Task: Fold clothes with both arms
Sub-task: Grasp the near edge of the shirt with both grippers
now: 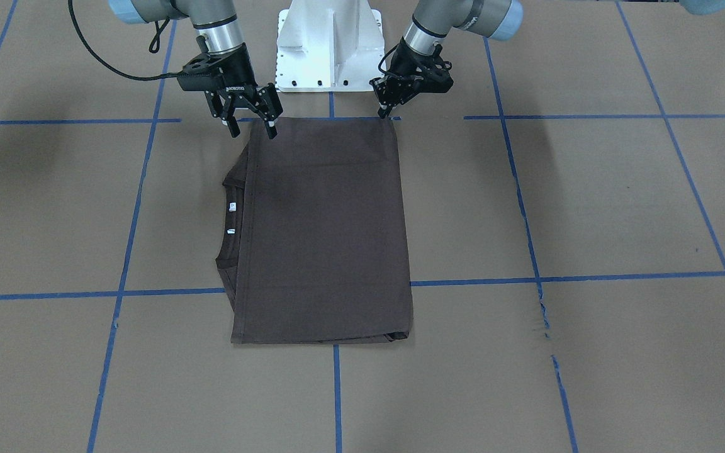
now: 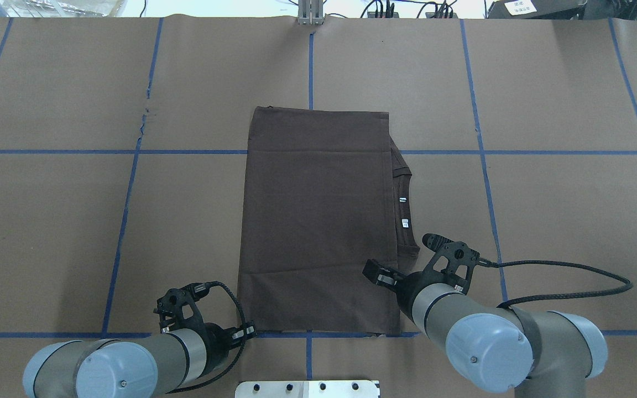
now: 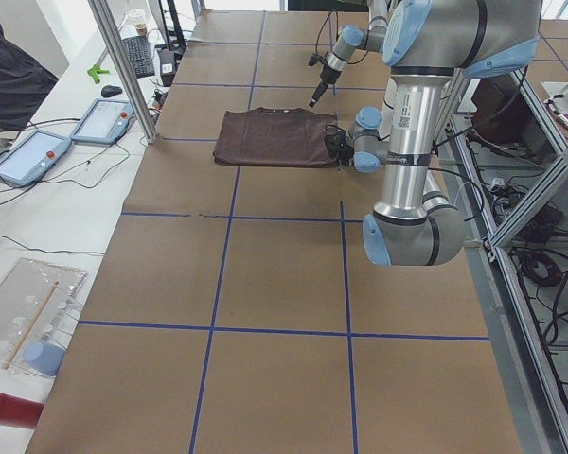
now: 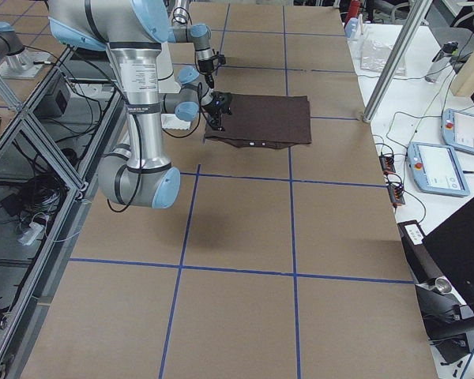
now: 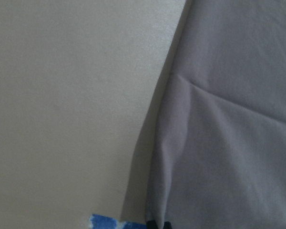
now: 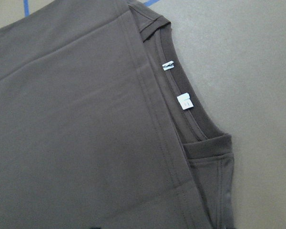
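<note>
The dark brown T-shirt (image 1: 325,226) lies folded into a flat rectangle on the brown table, also in the overhead view (image 2: 318,221). Its ribbed collar with white labels (image 1: 231,217) sticks out on the robot's right side and shows in the right wrist view (image 6: 178,90). My left gripper (image 1: 384,114) is shut on the shirt's near corner by the base; the left wrist view shows that cloth edge (image 5: 229,119). My right gripper (image 1: 252,129) is open, its fingertips (image 1: 271,131) just over the other near corner, holding nothing.
The white base pedestal (image 1: 328,44) stands just behind the shirt's near edge. Blue tape lines (image 1: 589,277) cross the paper-covered table, with a small break in one line (image 1: 542,308). Control pendants (image 3: 104,118) and a metal post (image 3: 123,66) stand beyond the far edge.
</note>
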